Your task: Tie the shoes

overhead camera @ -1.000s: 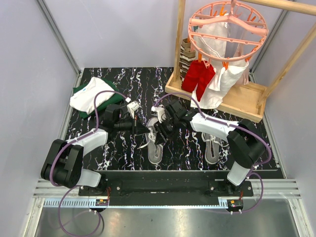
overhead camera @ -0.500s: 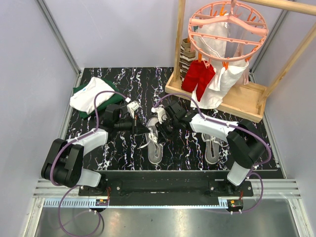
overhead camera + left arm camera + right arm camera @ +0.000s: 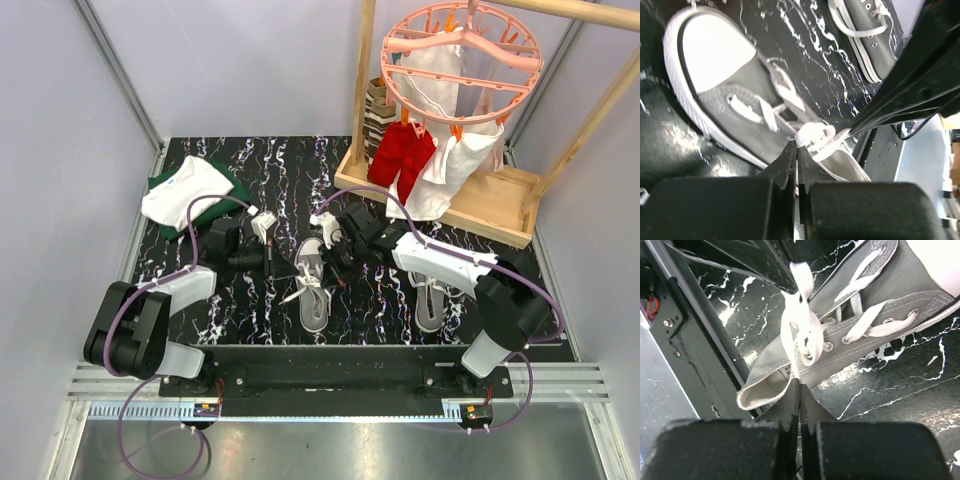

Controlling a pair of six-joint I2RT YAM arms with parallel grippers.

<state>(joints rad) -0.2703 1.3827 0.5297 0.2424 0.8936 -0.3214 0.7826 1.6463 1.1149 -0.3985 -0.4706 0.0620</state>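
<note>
the left gripper (image 3: 796, 149) is pinched shut on a white lace (image 3: 812, 134) of the grey shoe (image 3: 715, 112). the right gripper (image 3: 799, 385) is closed too, seemingly nipping a lace loop (image 3: 802, 325).

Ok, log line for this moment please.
left gripper: shut on white lace | right gripper: shut on white lace | grey canvas sneaker: between grippers

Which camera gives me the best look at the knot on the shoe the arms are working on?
The right wrist view: the knot sits mid-frame, close, with its loops and the eyelets sharp. The left wrist view shows it smaller and softer. The top view shows only a white speck on the shoe.
</note>
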